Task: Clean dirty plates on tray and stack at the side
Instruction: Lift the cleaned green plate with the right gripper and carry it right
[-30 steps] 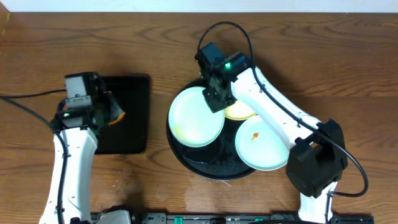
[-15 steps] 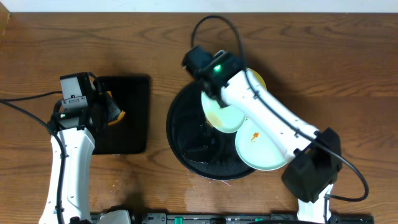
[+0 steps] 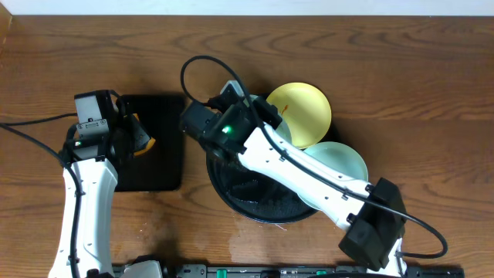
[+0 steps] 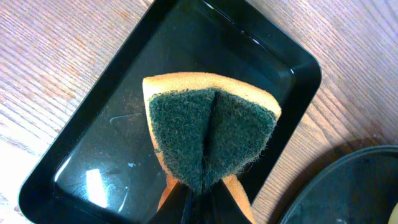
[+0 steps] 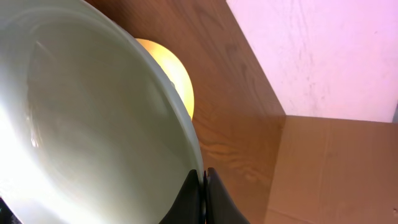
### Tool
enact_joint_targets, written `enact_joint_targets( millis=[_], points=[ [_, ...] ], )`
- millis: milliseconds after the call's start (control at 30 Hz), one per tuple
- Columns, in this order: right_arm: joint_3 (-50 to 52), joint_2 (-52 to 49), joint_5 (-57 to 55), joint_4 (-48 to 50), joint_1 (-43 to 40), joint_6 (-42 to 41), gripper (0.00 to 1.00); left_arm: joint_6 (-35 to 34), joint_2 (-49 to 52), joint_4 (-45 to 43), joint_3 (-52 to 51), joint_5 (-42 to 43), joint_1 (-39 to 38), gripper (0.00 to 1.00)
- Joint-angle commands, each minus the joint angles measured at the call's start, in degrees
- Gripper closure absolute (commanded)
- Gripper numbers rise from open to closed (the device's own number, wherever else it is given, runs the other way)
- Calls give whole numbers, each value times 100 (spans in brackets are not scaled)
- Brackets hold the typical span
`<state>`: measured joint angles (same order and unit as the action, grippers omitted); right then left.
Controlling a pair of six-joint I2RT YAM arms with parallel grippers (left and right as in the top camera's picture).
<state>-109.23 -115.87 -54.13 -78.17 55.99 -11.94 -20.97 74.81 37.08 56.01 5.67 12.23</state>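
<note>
Sponge (image 4: 208, 134), folded with its green scouring side out, is clamped in the left gripper (image 4: 199, 198) above the rectangular black tray (image 4: 87, 155). The right gripper (image 5: 203, 186) is pinched tight on the rim of a mint-white plate (image 5: 93, 118), which is steeply tilted at 11 o'clock of the round black tray (image 3: 235, 189). The yellow plate (image 3: 305, 112) lies at 1 o'clock, and the other mint-white plate (image 3: 343, 162) at 4 o'clock.

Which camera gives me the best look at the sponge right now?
Left wrist. The sponge sits large and centred there, folded with its green scrub side out, pinched by the left gripper above the rectangular black tray. Overhead shows only an orange sliver of it beside the left wrist camera. Right wrist shows none of it.
</note>
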Motion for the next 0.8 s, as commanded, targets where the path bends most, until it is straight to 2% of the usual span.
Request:
enact_joint_targets(
  millis=[0, 333, 600, 700, 767],
  points=[
    [-127, 92, -352, 15, 24, 0, 99, -4, 22, -20, -31, -24, 24, 93],
    [-127, 92, -562, -20, -52, -9, 99, -4, 42, -24, -31, -31, 24, 93],
    [-127, 92, -492, -177, -240, -581, 99, 33, 42, -28, -31, -116, 24, 93],
    [-129, 92, -33, -131, -398, -986, 99, 35, 44, -24, -31, -114, 24, 93],
    [-129, 92, 883, 44, -645, -935, 99, 35, 42, -24, -31, -114, 24, 92]
  ],
)
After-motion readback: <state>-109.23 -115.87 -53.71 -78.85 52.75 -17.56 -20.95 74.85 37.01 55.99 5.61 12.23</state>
